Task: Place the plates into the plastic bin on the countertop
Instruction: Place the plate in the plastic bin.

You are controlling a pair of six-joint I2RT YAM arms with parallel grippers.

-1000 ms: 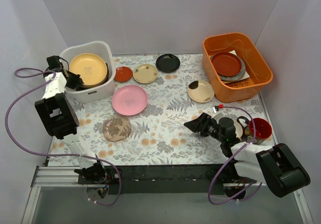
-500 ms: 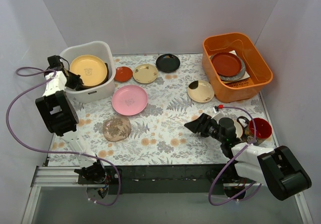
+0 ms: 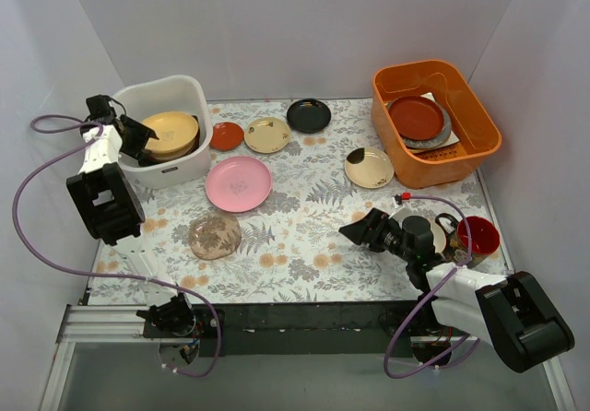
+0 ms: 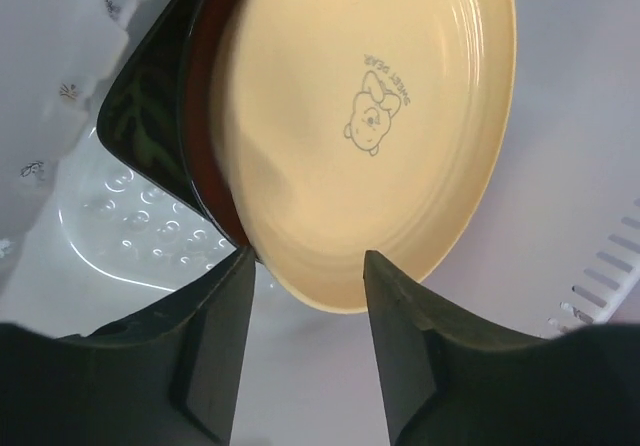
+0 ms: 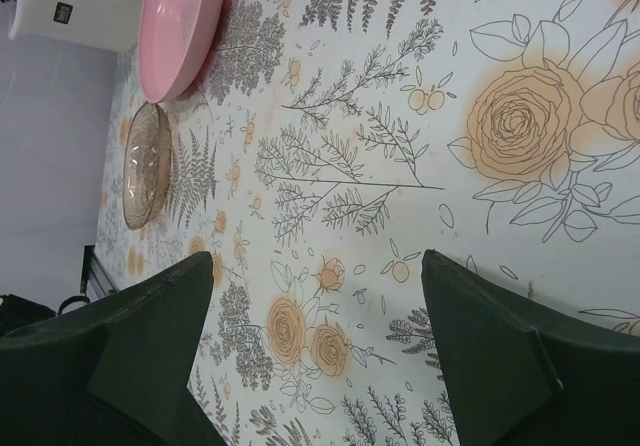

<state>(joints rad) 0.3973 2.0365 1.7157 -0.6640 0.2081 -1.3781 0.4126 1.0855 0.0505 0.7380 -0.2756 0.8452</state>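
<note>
Plain white walls close in three sides of the countertop (image 3: 304,217), a flat pale sheet printed with grey ferns and orange flowers. A black rail runs along its near edge.

At far left the left gripper (image 3: 138,139) reaches over the rim of the plastic bin (image 3: 184,88), a deep, white, translucent tub with rounded corners. Its jaws are parted on either side of the lower edge of the yellow plate (image 4: 370,136). They are not clamped on it. The plate is glossy and round, printed with a small bear, and leans inside the bin against a dark leaf-patterned dish (image 4: 150,116) and a red-brown one.

Six loose dishes show plainly on the countertop:
- a small orange-red dish (image 3: 226,135)
- a brownish translucent floral dish (image 3: 215,236)
- a matte pink plate (image 3: 239,183)
- a beige dish (image 3: 267,135)
- a glossy black dish (image 3: 308,115)
- a shiny cream dish (image 3: 369,167)

All six are round and lie apart from one another.

The right gripper (image 3: 355,229) hangs low over bare print, its jaws spread wide around nothing.

At back right an orange tub (image 3: 479,107) holds a red-brown plate (image 3: 417,116) stacked on a grey one. One red mug (image 3: 478,236) stands near the right arm, and a partly hidden dish lies beside it. Two purple cables trail, one from each arm.
</note>
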